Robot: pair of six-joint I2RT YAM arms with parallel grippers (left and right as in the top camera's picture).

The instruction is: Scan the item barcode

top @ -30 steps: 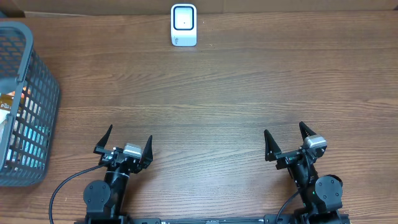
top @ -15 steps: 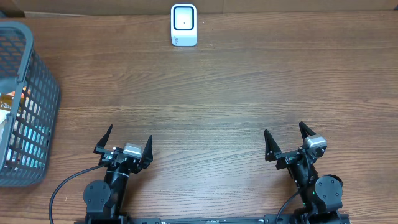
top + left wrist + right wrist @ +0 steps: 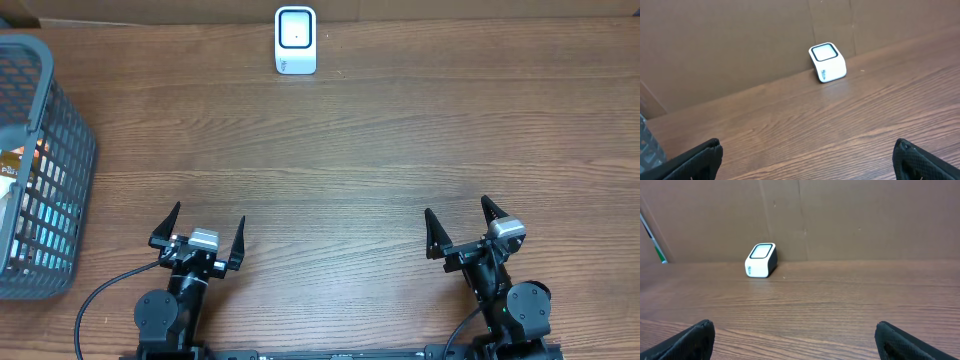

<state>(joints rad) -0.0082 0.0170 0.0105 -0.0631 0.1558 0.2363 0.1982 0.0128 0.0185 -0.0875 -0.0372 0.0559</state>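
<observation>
Both left hand (image 3: 210,212) and right hand (image 3: 456,204) are resting spread, empty | item (image 3: 8,180) is lying in basket (image 3: 72,120) at tabletop (image 3: 350,150) left edge, far from scanner (image 3: 296,40) | risk: fingers (image 3: 168,222) snagging its mesh, tipping basket

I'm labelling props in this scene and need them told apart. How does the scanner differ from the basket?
The scanner is white and solid, while the basket is grey open mesh. The scanner is small and stands at the table's far edge. The basket is much larger and sits at the left edge, partly out of frame. The basket holds items, while the scanner bears nothing. Both rest on the wooden table.
</observation>
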